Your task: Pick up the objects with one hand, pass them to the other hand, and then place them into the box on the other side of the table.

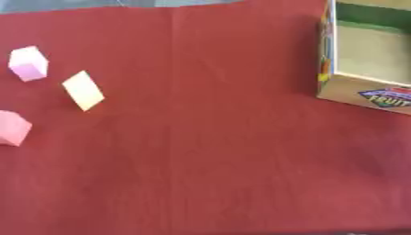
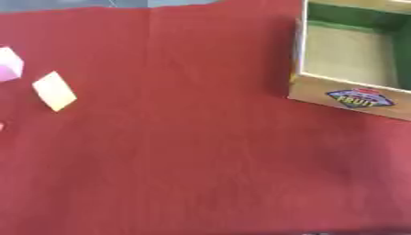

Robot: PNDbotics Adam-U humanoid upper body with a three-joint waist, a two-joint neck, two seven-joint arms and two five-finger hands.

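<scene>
On the red cloth [image 1: 208, 151], three blocks sit at about nine to ten o'clock: a pale pink block [image 1: 28, 63] farthest back, a yellow block [image 1: 83, 90] tilted on an edge just to its right at four o'clock from it, and a deeper pink block [image 1: 12, 128] at the left edge nearest the robot. Well apart from them, at about two o'clock, stands the open box [image 2: 353, 98], nothing visible inside. Neither hand shows in either view; both are open and raised, but their place relative to the blocks cannot be told.
</scene>
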